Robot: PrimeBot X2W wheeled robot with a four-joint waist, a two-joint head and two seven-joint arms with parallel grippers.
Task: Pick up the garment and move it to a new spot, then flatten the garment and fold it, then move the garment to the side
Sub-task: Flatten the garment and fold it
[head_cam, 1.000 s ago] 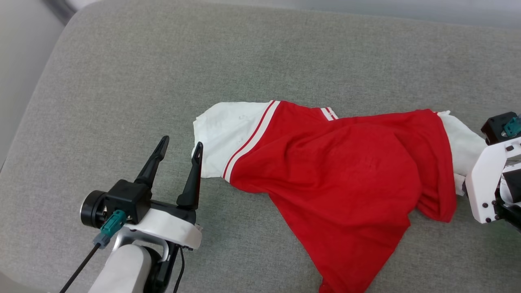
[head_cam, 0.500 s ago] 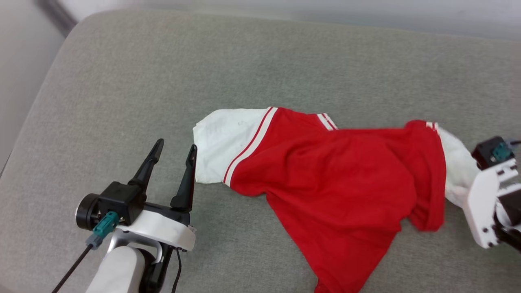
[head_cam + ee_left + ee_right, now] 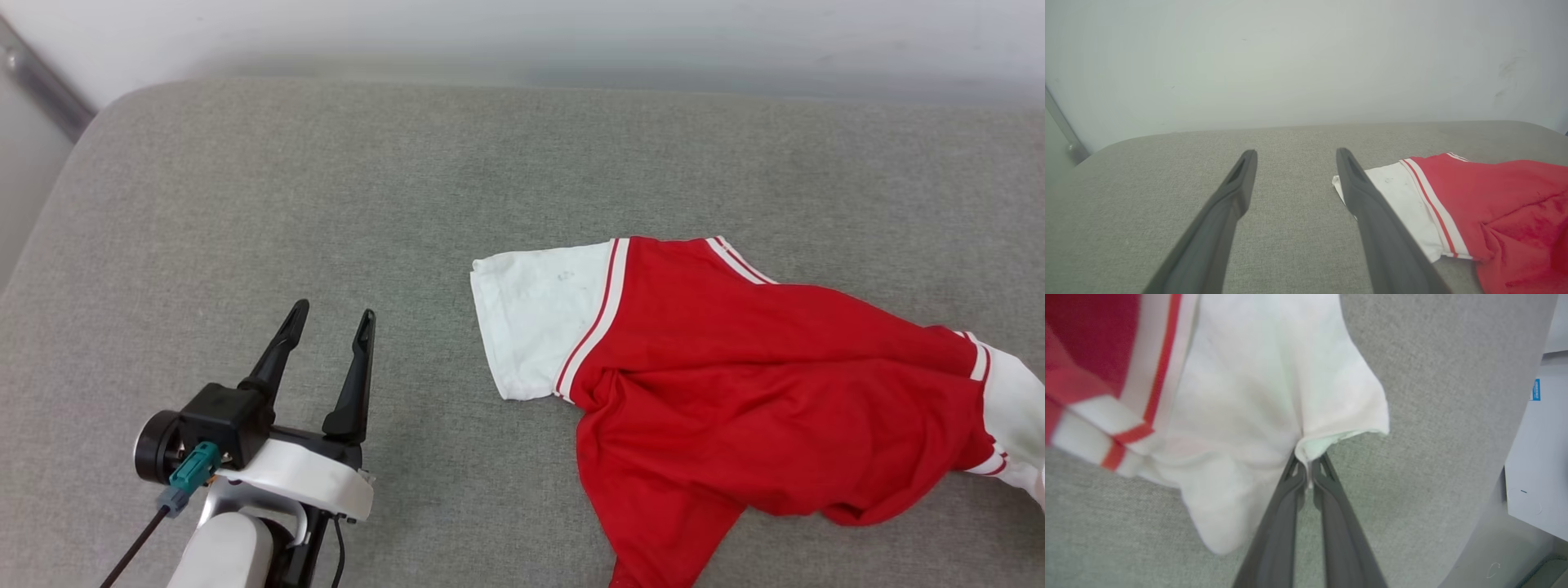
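The right gripper [image 3: 1308,467] pinches a white sleeve hem of the garment [image 3: 759,367], which sprawls at the right of the grey cushion [image 3: 286,180]. The left gripper [image 3: 335,314] stands wide and empty, well apart from the shirt, with bare cushion left and far.

The head camera looks forward and steeply down on the grey cushion [image 3: 245,204] from well above, taking in its far edge, the pale wall [image 3: 522,33] and the left pincer [image 3: 335,309]. The left wrist camera sits low over the cushion, facing that far edge and wall along its own fingers. Both views share the red jersey shirt's [image 3: 775,367] white sleeve [image 3: 539,318]. The right wrist camera hangs very close above the other sleeve [image 3: 1257,375], looking down past the right pincer [image 3: 1308,467].
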